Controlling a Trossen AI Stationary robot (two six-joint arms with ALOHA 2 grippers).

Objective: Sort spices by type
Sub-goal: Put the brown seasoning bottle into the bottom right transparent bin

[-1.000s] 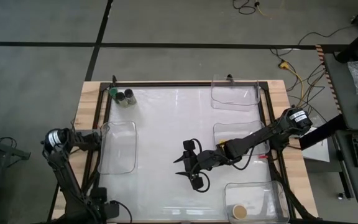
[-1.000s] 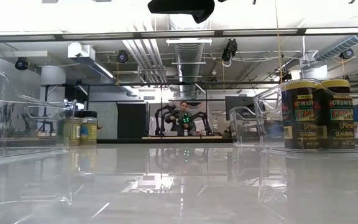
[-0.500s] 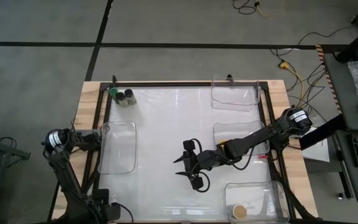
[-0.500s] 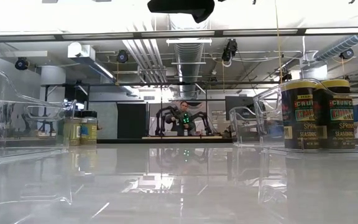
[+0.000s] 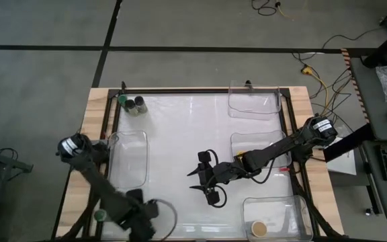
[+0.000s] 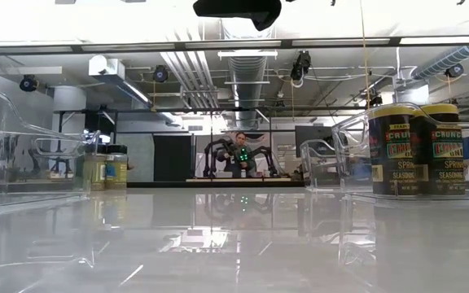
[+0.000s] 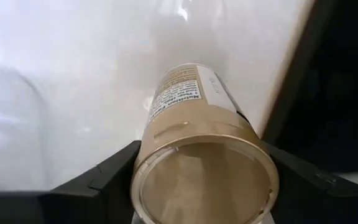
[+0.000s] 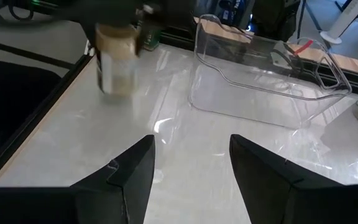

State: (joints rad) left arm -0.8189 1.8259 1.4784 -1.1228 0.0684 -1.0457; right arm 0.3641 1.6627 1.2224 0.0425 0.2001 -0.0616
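Observation:
My left gripper (image 5: 142,214) is over the near left part of the table, shut on a tan-lidded spice jar (image 7: 194,118). The jar also shows in the right wrist view (image 8: 117,62). My right gripper (image 5: 203,185) hangs open and empty over the middle of the table. A green-lidded jar (image 5: 122,101) and two black-lidded jars (image 5: 139,103) stand in the far left corner. Another tan-lidded jar (image 5: 259,228) stands in the near right bin (image 5: 294,215). Two yellow-lidded jars (image 6: 397,150) stand in a bin at the right of the low view. My left gripper pinches the jar's tan lid end (image 7: 166,134) between its two fingers (image 7: 104,180), one on each side. The fingers come from above, pointing down along the jar. The jar hangs upright below them. I cannot tell whether its lower end touches the table.
A clear bin (image 5: 127,158) lies at the left, just beyond my left gripper. Two more clear bins sit at the right, far (image 5: 254,101) and middle (image 5: 247,141); my right arm crosses the middle one. A person (image 6: 238,150) sits far behind the table.
My left arm has swung from beside the table's left edge in over its near left part, toward the right edge. My right gripper has kept still.

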